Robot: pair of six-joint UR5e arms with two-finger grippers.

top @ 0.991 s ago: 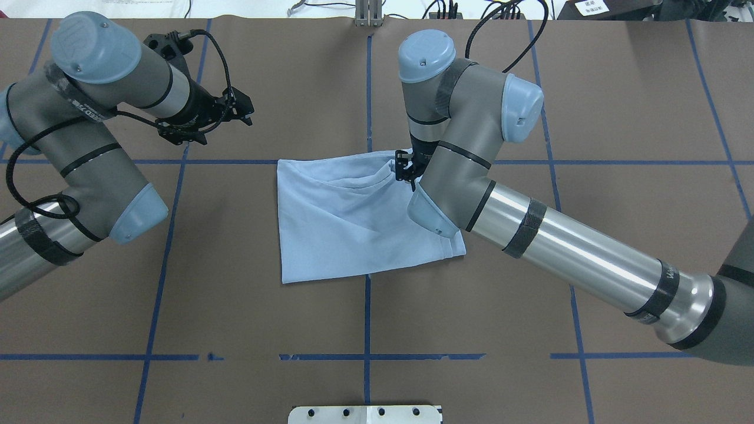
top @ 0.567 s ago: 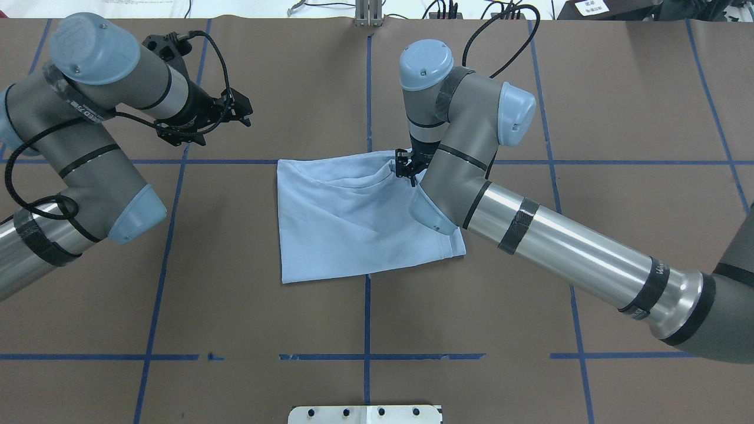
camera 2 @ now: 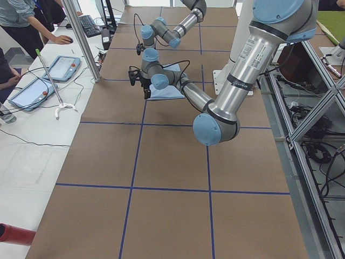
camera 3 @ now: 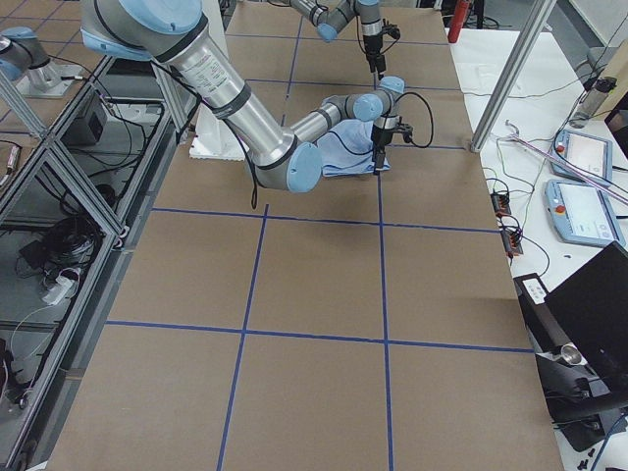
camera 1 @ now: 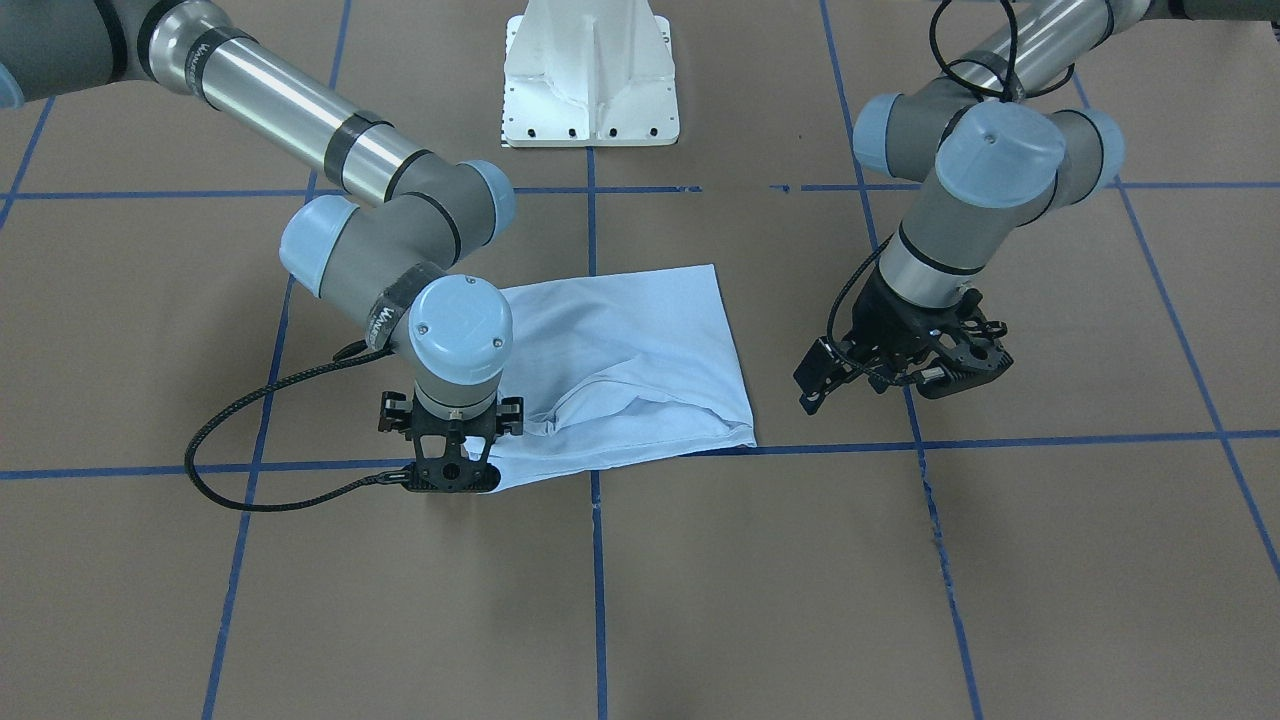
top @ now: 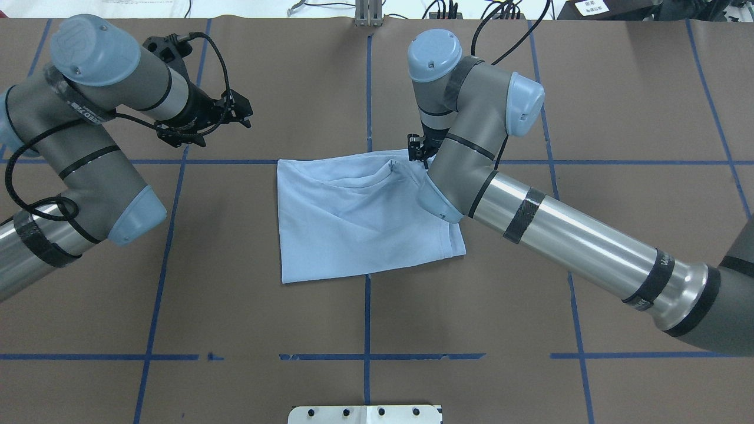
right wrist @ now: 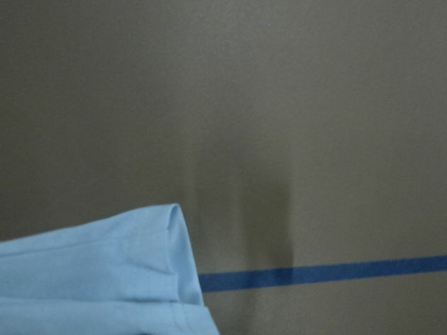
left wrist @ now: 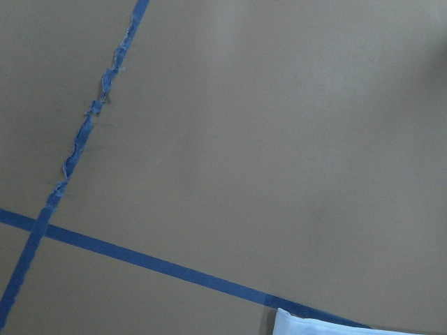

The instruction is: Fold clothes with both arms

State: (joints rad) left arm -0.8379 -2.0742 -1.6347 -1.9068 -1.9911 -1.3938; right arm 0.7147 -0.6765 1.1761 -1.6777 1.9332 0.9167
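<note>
Brown bench [top: 265, 318]. T-shirt [top: 353, 224] part-folded, far edge rumpled. Right gripper [camera 1: 452, 484] spread, empty, beside corner; left gripper [top: 244, 111] spread, well apart. Your next move: regrasp, fold again.

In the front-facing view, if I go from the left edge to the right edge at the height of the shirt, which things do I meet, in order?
right gripper → light blue T-shirt → left gripper
</note>
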